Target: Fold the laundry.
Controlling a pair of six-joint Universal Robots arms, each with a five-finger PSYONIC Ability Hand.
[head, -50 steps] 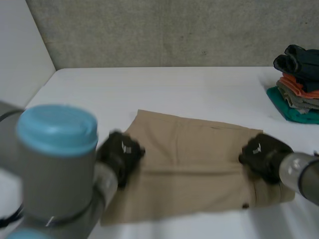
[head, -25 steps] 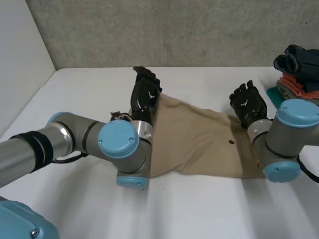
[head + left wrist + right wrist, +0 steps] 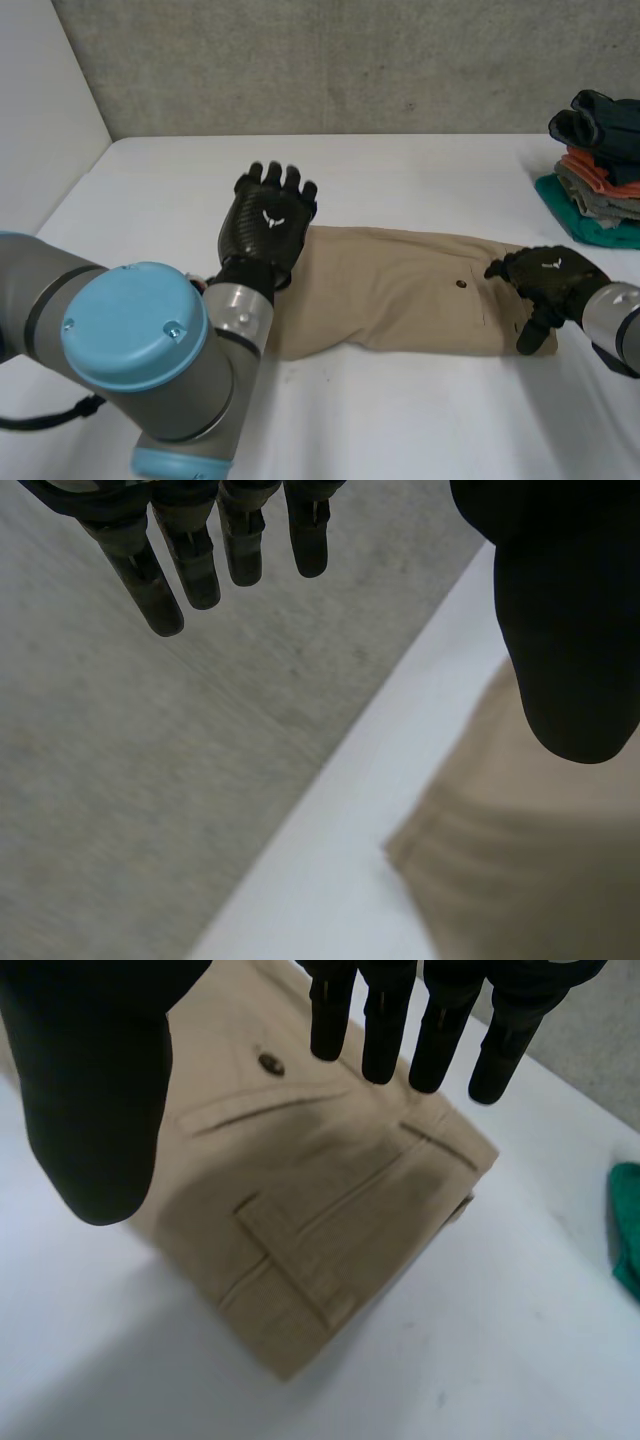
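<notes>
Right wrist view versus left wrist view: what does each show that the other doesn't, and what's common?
Right wrist, not left: on the khaki shorts, a button and flap pocket; a green garment apart from them. Left wrist, not right: the shorts' hem corner. Both: the grey wall beyond the white table; the shorts on the table; the left robot hand and right robot hand are each open.

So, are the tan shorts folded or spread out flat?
Folded: the tan shorts lie as a narrow band on the white table, button pocket facing up. The left hand and right hand are open.
</notes>
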